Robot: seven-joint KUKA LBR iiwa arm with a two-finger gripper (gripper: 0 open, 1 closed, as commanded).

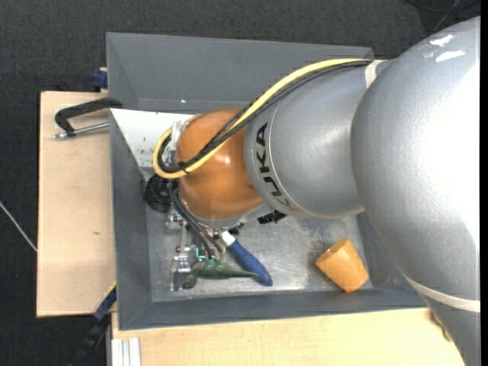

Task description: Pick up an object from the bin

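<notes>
Gripper (189,261): low in grey bin (133,227), well left of orange cup (342,265); whether open or closed cannot be told. Blue elongated object (253,265): just beside gripper, toward cup; upper end just below orange wrist cover (217,178).

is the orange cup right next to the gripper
No, the orange cup lies alone toward the lower right, well apart from the gripper, which is down beside a blue-handled tool.

Bright overhead light glares off the arm (427,128), shadowing the bin (229,67).
</notes>
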